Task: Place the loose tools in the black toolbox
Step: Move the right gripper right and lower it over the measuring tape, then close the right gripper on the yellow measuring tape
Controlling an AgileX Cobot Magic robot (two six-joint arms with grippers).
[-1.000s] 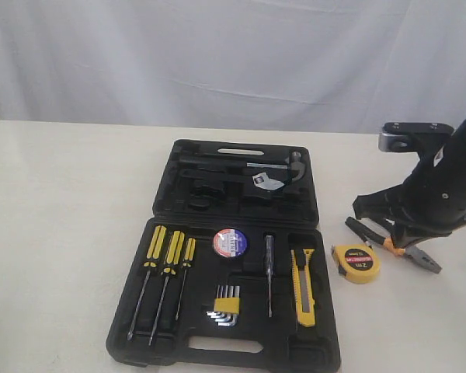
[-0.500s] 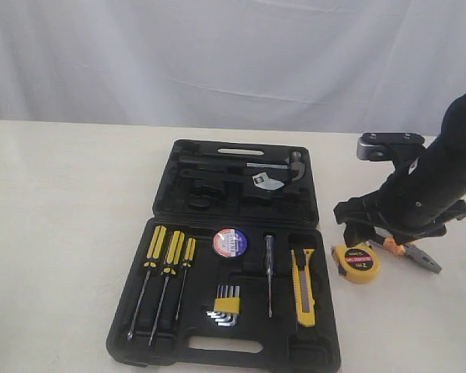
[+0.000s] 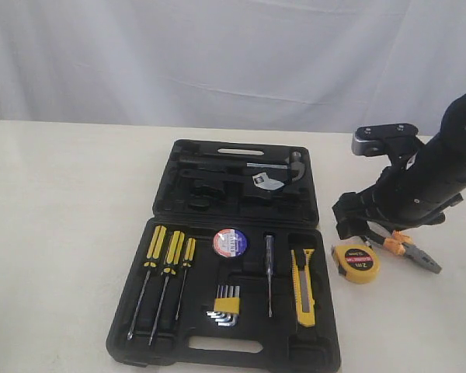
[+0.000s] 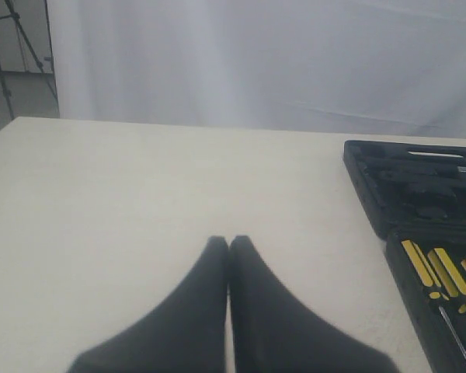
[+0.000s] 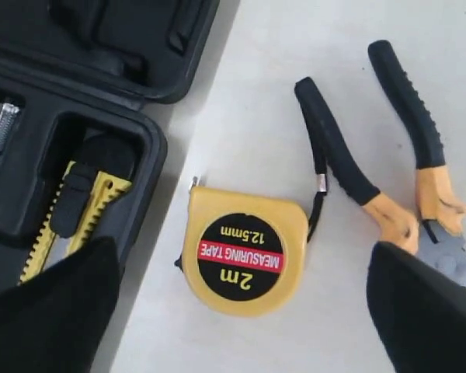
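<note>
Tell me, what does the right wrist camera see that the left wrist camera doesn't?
Only the right wrist view: the yellow tape measure and the pliers lying on the table, the utility knife in its slot, and the open right gripper. Only the left wrist view: the yellow-black screwdrivers, the white curtain and the shut left gripper. Both: the black toolbox and the pale table.

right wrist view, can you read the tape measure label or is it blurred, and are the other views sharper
Right wrist view: the tape measure label is sharp and readable, but the right gripper's fingers are dark, soft blobs. Left wrist view: the shut left gripper is out of focus. Exterior view: flat, even light, slightly soft, faint shadows.
</note>
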